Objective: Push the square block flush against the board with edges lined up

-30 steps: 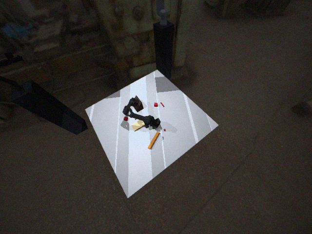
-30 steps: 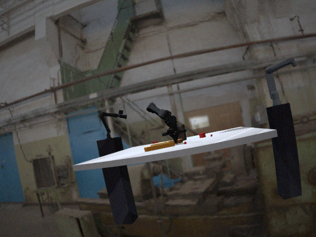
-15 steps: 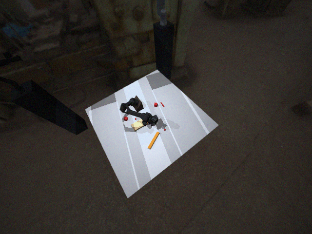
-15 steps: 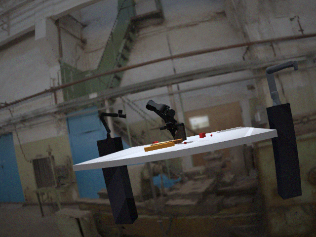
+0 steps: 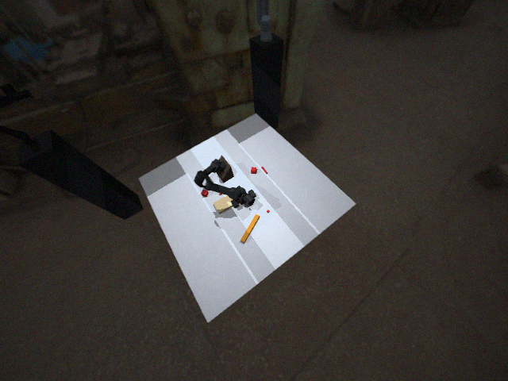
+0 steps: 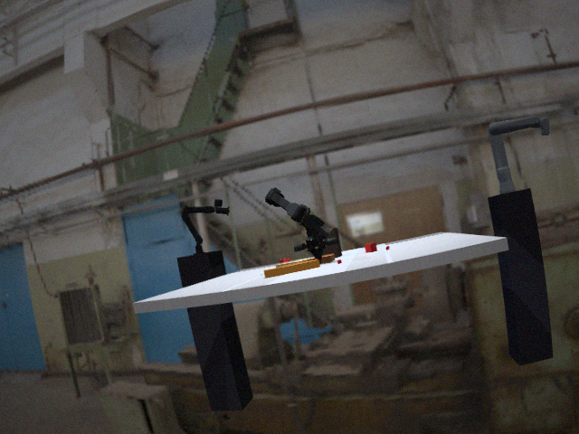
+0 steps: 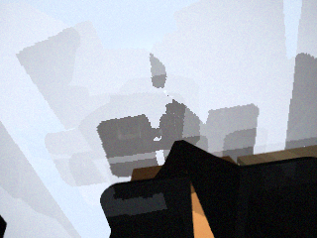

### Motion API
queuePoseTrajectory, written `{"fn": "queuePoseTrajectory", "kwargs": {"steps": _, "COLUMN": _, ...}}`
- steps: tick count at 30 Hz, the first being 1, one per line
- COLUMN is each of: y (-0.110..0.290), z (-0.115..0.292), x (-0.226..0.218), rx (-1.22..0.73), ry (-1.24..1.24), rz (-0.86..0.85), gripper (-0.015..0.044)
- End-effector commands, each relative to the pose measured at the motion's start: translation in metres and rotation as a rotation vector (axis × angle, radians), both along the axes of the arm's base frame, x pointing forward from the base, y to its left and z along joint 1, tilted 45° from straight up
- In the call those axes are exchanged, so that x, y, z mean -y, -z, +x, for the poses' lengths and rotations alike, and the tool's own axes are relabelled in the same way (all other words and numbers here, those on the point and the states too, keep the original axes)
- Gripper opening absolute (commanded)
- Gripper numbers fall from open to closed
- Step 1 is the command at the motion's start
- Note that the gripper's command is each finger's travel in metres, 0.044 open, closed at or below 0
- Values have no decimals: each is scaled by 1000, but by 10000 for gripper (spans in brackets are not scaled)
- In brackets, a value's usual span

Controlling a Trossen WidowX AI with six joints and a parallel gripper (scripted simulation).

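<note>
Black parallel-jaw gripper [image 5: 248, 199] pressed together, pinching nothing, riding low beside the pale tan square block [image 5: 223, 203]. Long orange board [image 5: 249, 228] lying ahead, well apart. Best: pushing squarely, keeping block flat, steering toward the board's side.

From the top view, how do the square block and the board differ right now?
Shape: the square block is a squat, roughly square slab; the board is a long, narrow strip.
Colour: the block is pale tan; the board is orange.
Contact: the shut gripper sits right at the block's edge, while the board lies apart from the gripper and from the block, with bare surface between them.
Both lie flat on the white table.
</note>
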State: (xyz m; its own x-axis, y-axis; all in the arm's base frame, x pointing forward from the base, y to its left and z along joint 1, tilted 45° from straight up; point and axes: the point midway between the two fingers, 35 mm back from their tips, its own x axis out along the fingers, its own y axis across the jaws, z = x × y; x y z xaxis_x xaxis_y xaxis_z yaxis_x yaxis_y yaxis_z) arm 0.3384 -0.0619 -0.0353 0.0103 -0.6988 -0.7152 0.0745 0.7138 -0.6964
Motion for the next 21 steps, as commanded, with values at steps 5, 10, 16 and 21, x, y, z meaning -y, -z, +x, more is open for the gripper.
{"fn": "queuePoseTrajectory", "kwargs": {"steps": 5, "y": -1, "z": -7, "x": -3, "rx": 9, "ry": -14, "rz": -3, "gripper": 0}}
{"fn": "queuePoseTrajectory", "kwargs": {"steps": 10, "y": -1, "z": -15, "x": -3, "rx": 9, "ry": -14, "rz": -3, "gripper": 0}}
{"fn": "queuePoseTrajectory", "kwargs": {"steps": 16, "y": -1, "z": -9, "x": -3, "rx": 9, "ry": -14, "rz": -3, "gripper": 0}}
{"fn": "queuePoseTrajectory", "kwargs": {"steps": 21, "y": -2, "z": -1, "x": -3, "rx": 10, "ry": -14, "rz": -3, "gripper": 0}}
